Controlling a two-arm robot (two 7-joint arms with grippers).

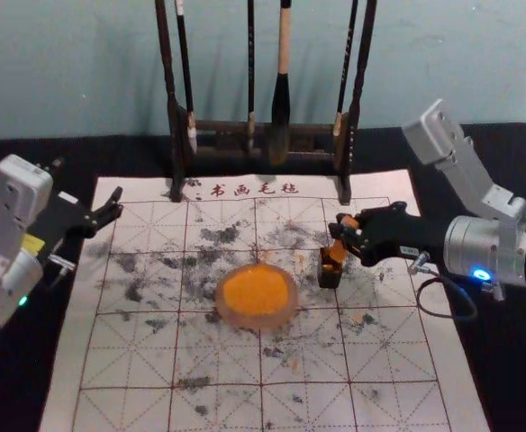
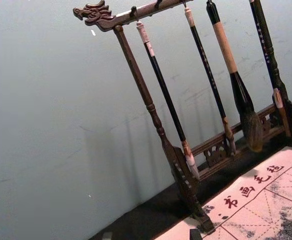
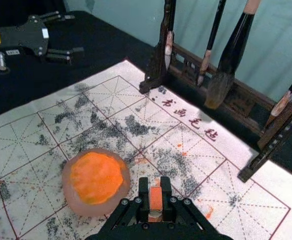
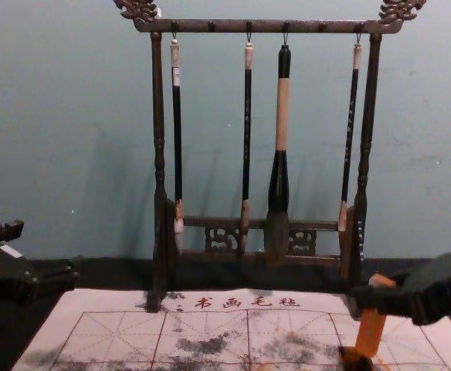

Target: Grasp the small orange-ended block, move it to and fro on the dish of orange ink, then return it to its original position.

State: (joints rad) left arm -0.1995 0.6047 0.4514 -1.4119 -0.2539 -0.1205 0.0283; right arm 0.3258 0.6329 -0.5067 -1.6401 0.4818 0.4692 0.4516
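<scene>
Black right tool (image 1: 345, 232) — tight around orange block (image 3: 156, 198)

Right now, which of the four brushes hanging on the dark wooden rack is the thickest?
The black brush with a pale tan band, third from the left in the chest view. Its bristle head is broad and dark; the other brushes are slim.

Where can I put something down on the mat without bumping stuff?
There's room on the mat in front of the ink dish, and between it and the left edge, smudges aside. It's crowded to the right, where the right gripper holds the orange block at the small dark box, and at the far edge, under the brush stand.
</scene>
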